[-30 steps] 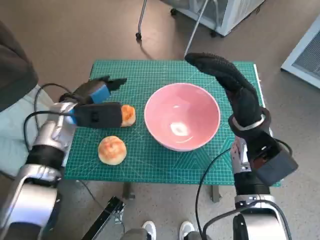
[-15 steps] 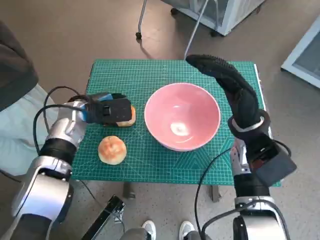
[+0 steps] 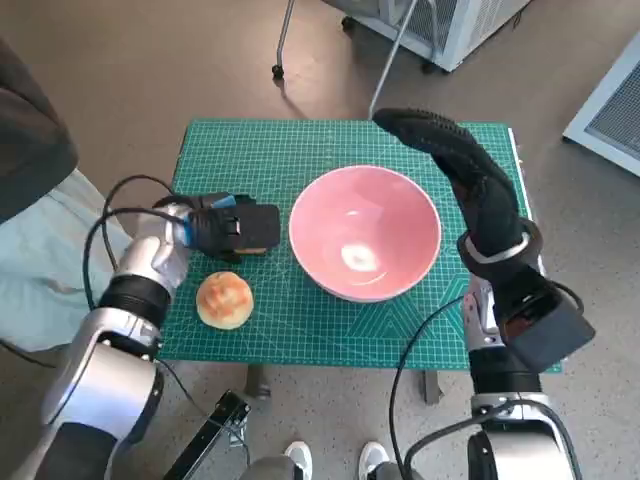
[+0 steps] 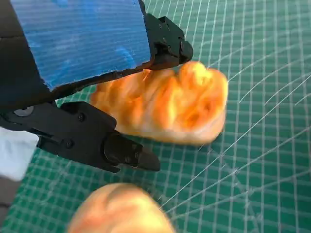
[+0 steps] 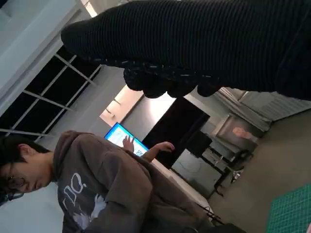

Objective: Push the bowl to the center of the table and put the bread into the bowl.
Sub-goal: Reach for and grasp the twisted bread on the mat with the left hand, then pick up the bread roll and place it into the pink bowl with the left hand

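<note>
Bread [image 4: 167,109] lies on the green mat [image 3: 300,160] under the left hand [image 3: 235,228], whose fingers [image 4: 126,153] straddle it without clearly gripping. Right hand [image 3: 455,160] hovers unclenched beside the pink bowl [image 3: 365,245].

Even, soft overhead light in the head view, a small glare spot inside the pink bowl [image 3: 364,246], wide-angle bending at the edges, close bread [image 4: 165,104] blurred in the left wrist view, right wrist view dim, bright blue screen [image 5: 125,140] behind.
</note>
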Robot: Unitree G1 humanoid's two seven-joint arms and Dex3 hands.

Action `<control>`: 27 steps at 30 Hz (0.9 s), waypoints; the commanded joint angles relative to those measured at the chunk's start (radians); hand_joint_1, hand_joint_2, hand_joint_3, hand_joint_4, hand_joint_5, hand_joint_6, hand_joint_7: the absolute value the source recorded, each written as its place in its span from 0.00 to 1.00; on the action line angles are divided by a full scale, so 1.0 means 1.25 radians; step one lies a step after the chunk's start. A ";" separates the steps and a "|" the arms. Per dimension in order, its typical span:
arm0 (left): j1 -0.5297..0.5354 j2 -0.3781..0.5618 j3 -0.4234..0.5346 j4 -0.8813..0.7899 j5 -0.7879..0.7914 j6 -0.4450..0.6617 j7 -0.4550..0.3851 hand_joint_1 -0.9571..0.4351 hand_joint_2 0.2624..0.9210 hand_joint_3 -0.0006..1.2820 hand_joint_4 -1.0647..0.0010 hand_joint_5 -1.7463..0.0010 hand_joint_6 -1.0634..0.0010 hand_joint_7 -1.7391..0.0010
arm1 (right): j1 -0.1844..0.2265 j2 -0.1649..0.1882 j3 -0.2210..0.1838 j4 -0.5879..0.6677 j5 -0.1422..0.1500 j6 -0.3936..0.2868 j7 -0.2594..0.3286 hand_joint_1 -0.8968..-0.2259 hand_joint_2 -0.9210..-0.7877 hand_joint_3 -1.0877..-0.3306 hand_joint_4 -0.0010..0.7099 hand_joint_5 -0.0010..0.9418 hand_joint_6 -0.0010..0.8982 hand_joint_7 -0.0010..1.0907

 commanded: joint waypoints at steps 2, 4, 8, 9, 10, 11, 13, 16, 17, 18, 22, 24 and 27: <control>0.011 0.011 -0.014 0.013 0.013 -0.050 0.062 0.65 0.96 0.05 0.52 0.52 0.50 0.57 | 0.025 0.000 0.003 -0.007 0.014 0.016 -0.001 0.36 0.00 0.27 0.32 0.02 0.00 0.64; 0.004 0.023 -0.016 0.008 0.016 -0.066 0.074 0.67 0.98 0.10 0.50 0.39 0.49 0.37 | 0.028 -0.001 0.002 -0.011 0.016 0.018 0.000 0.36 0.00 0.27 0.32 0.02 0.00 0.64; -0.010 0.043 -0.010 0.000 0.009 -0.087 0.087 0.68 0.99 0.10 0.47 0.32 0.44 0.30 | 0.028 -0.003 0.000 -0.010 0.025 0.021 0.005 0.36 0.00 0.28 0.32 0.02 0.00 0.64; -0.015 0.049 -0.006 -0.004 0.006 -0.090 0.092 0.68 1.00 0.10 0.46 0.31 0.44 0.30 | 0.028 -0.004 0.000 -0.010 0.030 0.023 0.007 0.36 0.00 0.29 0.32 0.02 0.00 0.64; -0.019 0.053 -0.004 -0.006 0.005 -0.092 0.096 0.69 1.00 0.10 0.46 0.30 0.43 0.30 | 0.028 -0.004 -0.001 -0.010 0.033 0.024 0.008 0.36 0.00 0.29 0.32 0.03 0.00 0.65; -0.024 0.058 -0.001 -0.009 0.002 -0.094 0.100 0.69 1.00 0.10 0.46 0.30 0.43 0.30 | 0.028 -0.004 0.000 -0.009 0.037 0.025 0.009 0.36 0.00 0.30 0.32 0.03 0.00 0.65; -0.032 0.067 0.007 -0.016 -0.003 -0.097 0.108 0.69 1.00 0.10 0.45 0.31 0.43 0.28 | 0.028 -0.002 0.000 -0.008 0.042 0.027 0.011 0.36 0.00 0.31 0.32 0.03 0.00 0.66; -0.043 0.079 0.020 -0.030 -0.012 -0.101 0.119 0.69 1.00 0.09 0.42 0.35 0.44 0.25 | 0.027 0.000 0.002 -0.008 0.047 0.030 0.012 0.36 0.00 0.32 0.32 0.03 0.00 0.67; -0.047 0.083 0.026 -0.037 -0.015 -0.103 0.123 0.69 1.00 0.09 0.42 0.35 0.44 0.25 | 0.027 0.001 0.002 -0.009 0.048 0.031 0.013 0.36 0.00 0.32 0.32 0.03 0.00 0.67; -0.049 0.087 0.030 -0.042 -0.017 -0.104 0.125 0.69 1.00 0.09 0.42 0.35 0.45 0.24 | 0.028 0.002 0.003 -0.010 0.049 0.032 0.013 0.36 0.00 0.32 0.32 0.03 0.00 0.67; -0.061 0.113 0.061 -0.101 -0.033 -0.123 0.145 0.69 1.00 0.09 0.40 0.34 0.45 0.26 | 0.031 0.004 0.005 -0.014 0.053 0.034 0.013 0.36 0.00 0.33 0.32 0.03 0.00 0.67; -0.061 0.120 0.073 -0.127 -0.037 -0.127 0.148 0.69 1.00 0.08 0.39 0.34 0.45 0.27 | 0.032 0.003 0.005 -0.015 0.054 0.034 0.013 0.36 0.00 0.33 0.32 0.03 0.00 0.67; -0.057 0.133 0.100 -0.196 -0.053 -0.135 0.148 0.69 1.00 0.08 0.38 0.34 0.46 0.28 | 0.031 0.002 0.005 -0.013 0.056 0.034 0.014 0.36 0.00 0.33 0.32 0.03 0.00 0.67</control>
